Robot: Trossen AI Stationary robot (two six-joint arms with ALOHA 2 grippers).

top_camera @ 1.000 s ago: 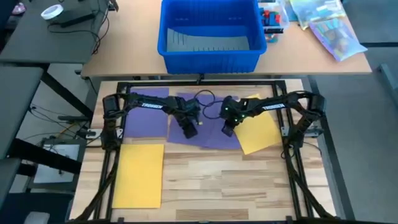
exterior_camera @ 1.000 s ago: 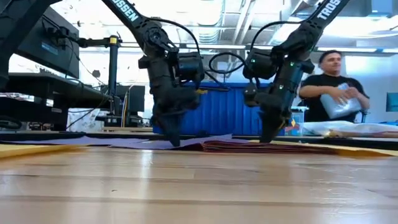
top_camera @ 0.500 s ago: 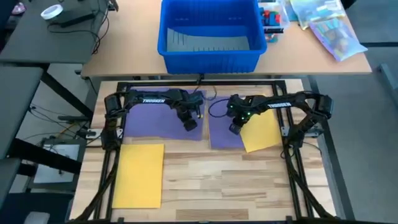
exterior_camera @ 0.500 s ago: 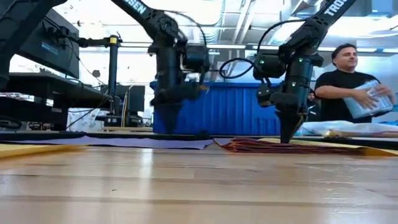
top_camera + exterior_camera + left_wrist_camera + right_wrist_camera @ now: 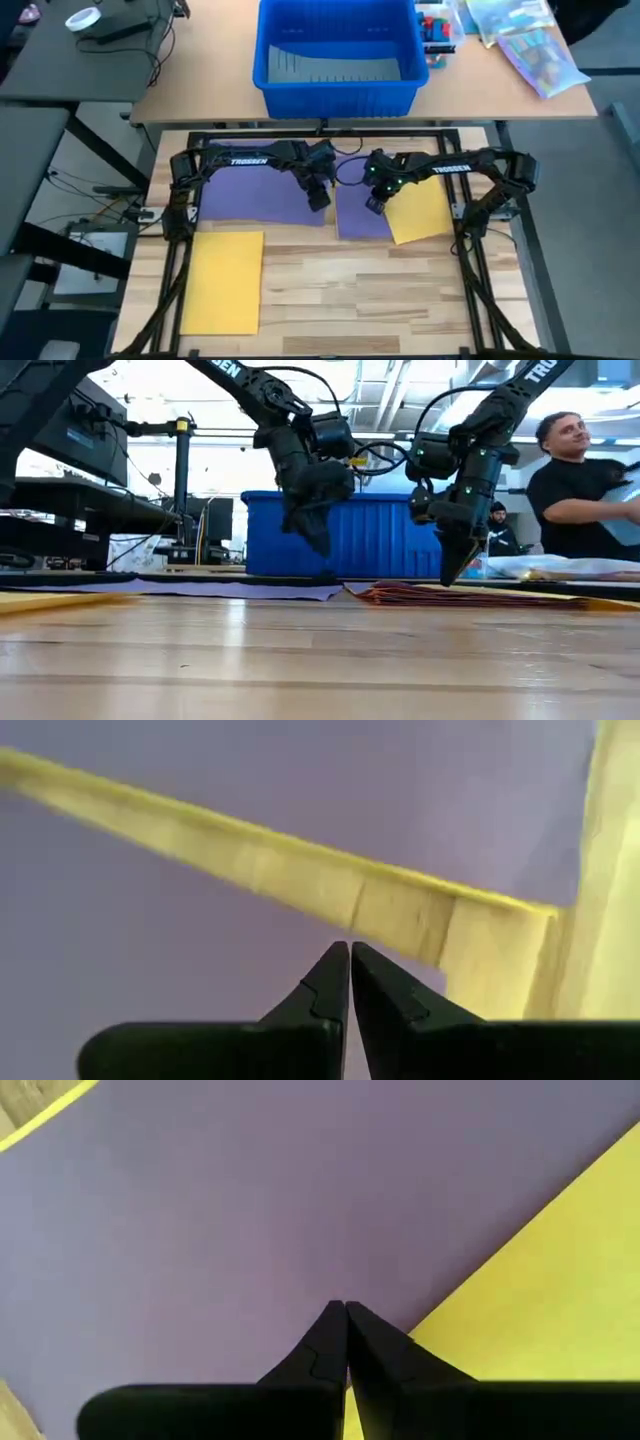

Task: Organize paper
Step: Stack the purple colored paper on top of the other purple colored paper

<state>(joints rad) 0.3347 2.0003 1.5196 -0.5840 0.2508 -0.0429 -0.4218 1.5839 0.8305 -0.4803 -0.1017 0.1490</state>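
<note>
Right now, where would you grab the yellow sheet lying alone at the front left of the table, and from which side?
Probably at a corner or edge: the yellow sheet lies flat on the wooden table, so there is nothing to pinch from above. Its right long edge is bare, with nothing beside it. Come in low from there with the left gripper, the nearer one, and slide it or lift a corner first.

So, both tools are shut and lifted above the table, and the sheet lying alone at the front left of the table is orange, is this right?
Not quite: that sheet is yellow, not orange, as the high view shows. The rest holds: the left tool and the right tool are both shut and hang above the table in the low view.
</note>
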